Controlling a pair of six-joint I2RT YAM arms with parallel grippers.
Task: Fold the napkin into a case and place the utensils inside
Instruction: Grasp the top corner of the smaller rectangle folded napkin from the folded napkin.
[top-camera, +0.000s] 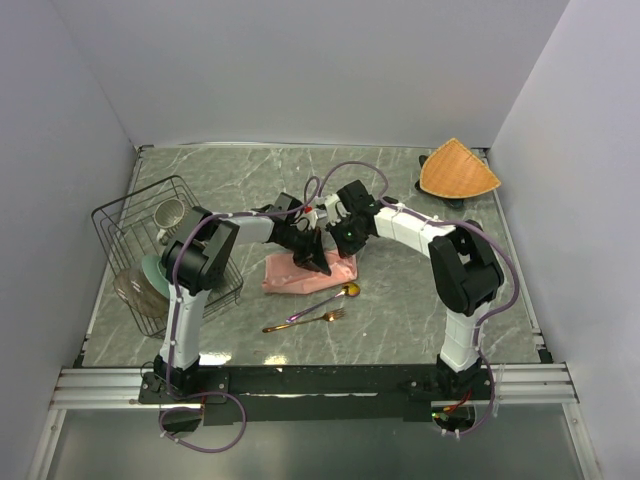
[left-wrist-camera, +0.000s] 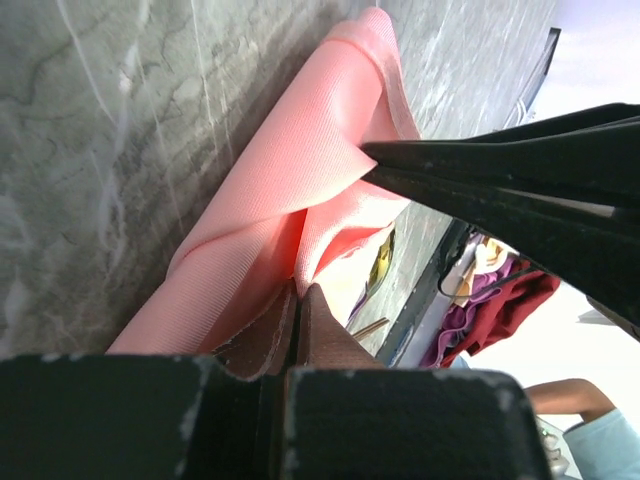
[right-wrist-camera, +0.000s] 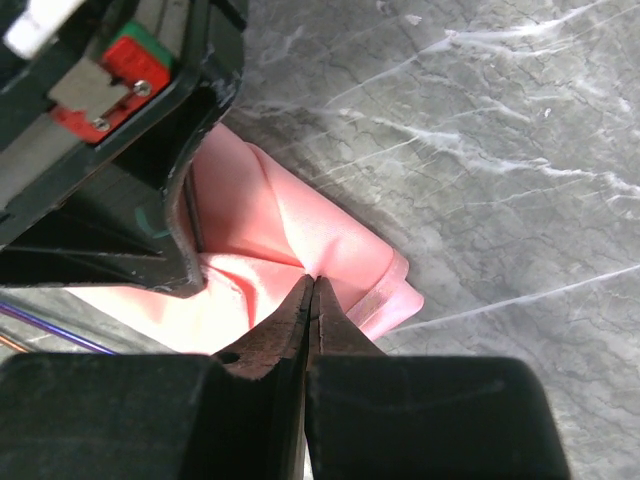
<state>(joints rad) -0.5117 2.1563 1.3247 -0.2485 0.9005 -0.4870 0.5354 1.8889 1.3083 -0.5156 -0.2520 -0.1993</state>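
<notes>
The salmon-pink napkin (top-camera: 290, 275) lies folded and rumpled mid-table. My left gripper (top-camera: 318, 262) is shut on a fold of the napkin (left-wrist-camera: 270, 190), its jaws pinching the cloth. My right gripper (top-camera: 336, 245) is shut on a fold too, near the napkin's (right-wrist-camera: 330, 235) right corner, close beside the left gripper. The gold spoon (top-camera: 330, 298) with its purplish handle and the gold fork (top-camera: 305, 322) lie on the table just in front of the napkin. The spoon's bowl (left-wrist-camera: 381, 262) shows past the cloth in the left wrist view.
A black wire rack (top-camera: 160, 250) with crockery stands at the left. An orange-tan woven fan-shaped mat (top-camera: 458, 170) lies at the back right. Grey walls close in the marble table (top-camera: 400, 300) on three sides.
</notes>
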